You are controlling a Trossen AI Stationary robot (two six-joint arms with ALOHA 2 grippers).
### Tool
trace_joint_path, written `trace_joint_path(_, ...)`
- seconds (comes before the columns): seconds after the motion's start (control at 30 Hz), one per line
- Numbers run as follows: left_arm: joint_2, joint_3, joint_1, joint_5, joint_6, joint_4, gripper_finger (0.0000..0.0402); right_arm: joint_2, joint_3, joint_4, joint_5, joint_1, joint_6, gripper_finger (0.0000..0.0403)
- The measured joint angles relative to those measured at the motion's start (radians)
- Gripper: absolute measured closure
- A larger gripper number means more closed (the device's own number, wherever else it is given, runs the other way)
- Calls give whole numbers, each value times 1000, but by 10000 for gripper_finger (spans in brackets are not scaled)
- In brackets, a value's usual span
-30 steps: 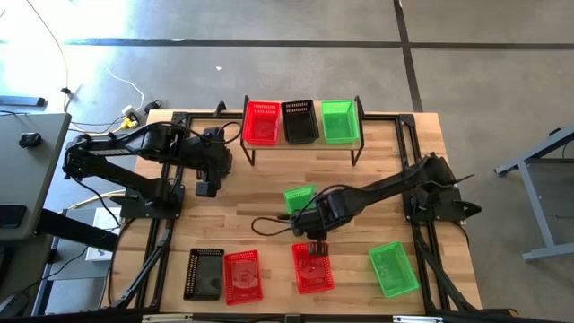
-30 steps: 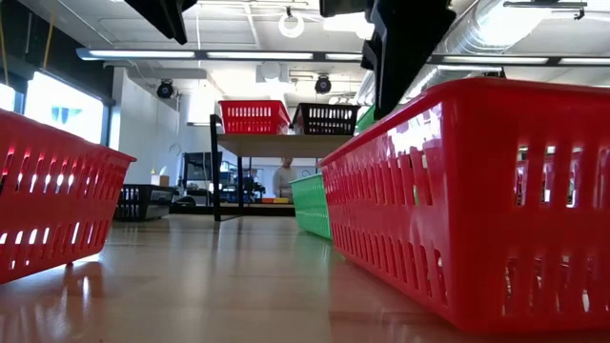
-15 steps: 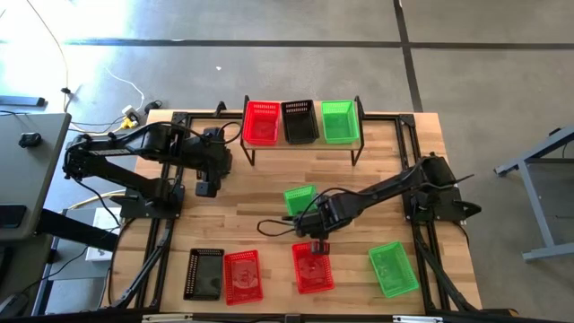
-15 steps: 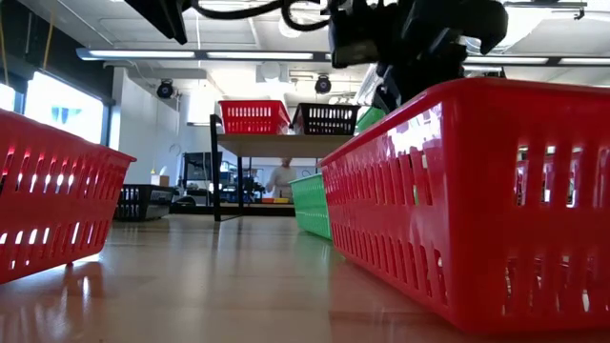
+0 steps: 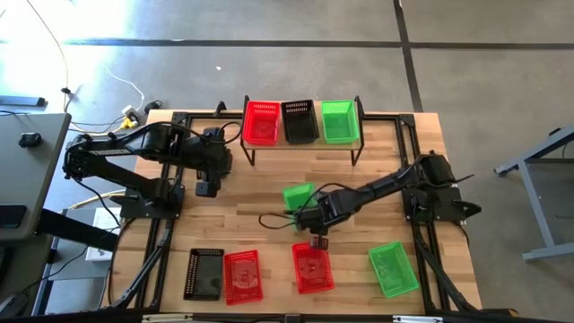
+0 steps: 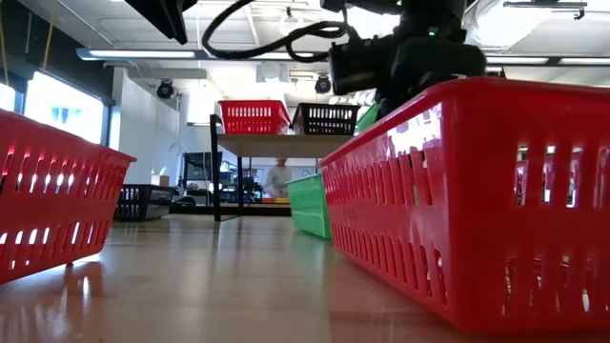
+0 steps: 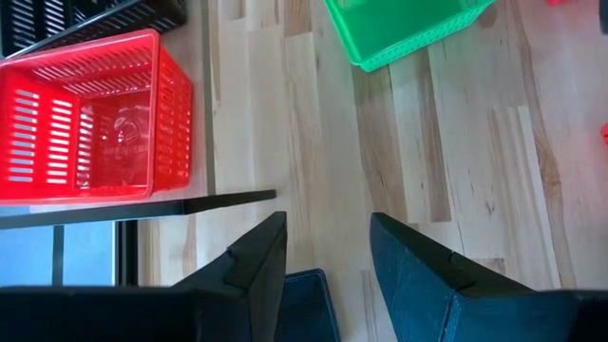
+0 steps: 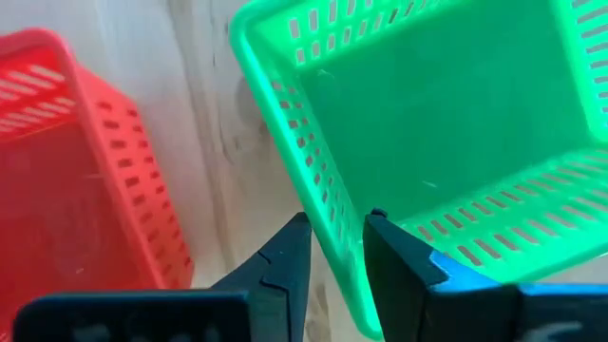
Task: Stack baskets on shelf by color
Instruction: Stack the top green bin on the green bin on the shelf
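Note:
The shelf stands at the table's far edge and carries one red basket, one black basket and one green basket side by side. A loose green basket sits on its bottom at mid-table. My right gripper is at that basket's near side, part open astride its wall. My left gripper hangs open, left of the shelf, above bare table. Along the near edge rest a black basket, two red baskets and a green one. My right gripper straddles the loose green basket's near side wall, toward one corner, one finger inside the basket and the other outside. The fingers come from above, pointing down, across the rim. The basket stands on the table.
The right arm stretches from the table's right side across the middle. The near red basket lies just beside the gripper. Bare wood shows between the shelf and the near row. A person shows far off in the room.
My right gripper has moved from above the far end of the near red basket toward the far edge and a little left, coming down onto the loose green basket's near wall. The left arm has kept still.

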Motion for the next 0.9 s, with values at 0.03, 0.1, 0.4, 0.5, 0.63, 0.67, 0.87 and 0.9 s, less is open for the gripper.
trace_joint_path(0.03,0,0,0,0,0,0,259,0,0,2,0,-5,0,321)
trace_joint_path(0.1,0,0,0,0,0,0,259,0,0,6,-1,-12,0,328)
trace_joint_path(0.4,0,0,0,0,-2,0,259,42,1,17,-68,-26,10,370)
trace_joint_path(0.5,0,0,0,0,0,0,259,42,17,4,-65,-26,30,395)
trace_joint_path(0.63,0,0,0,0,0,0,259,44,52,-11,-71,-24,29,399)
trace_joint_path(0.67,0,0,0,0,0,0,259,44,63,-18,-72,-24,30,400)
trace_joint_path(0.87,0,0,0,0,0,0,259,30,127,-54,-74,-22,45,402)
trace_joint_path(0.9,0,0,0,0,0,0,259,27,141,-59,-74,-22,45,402)
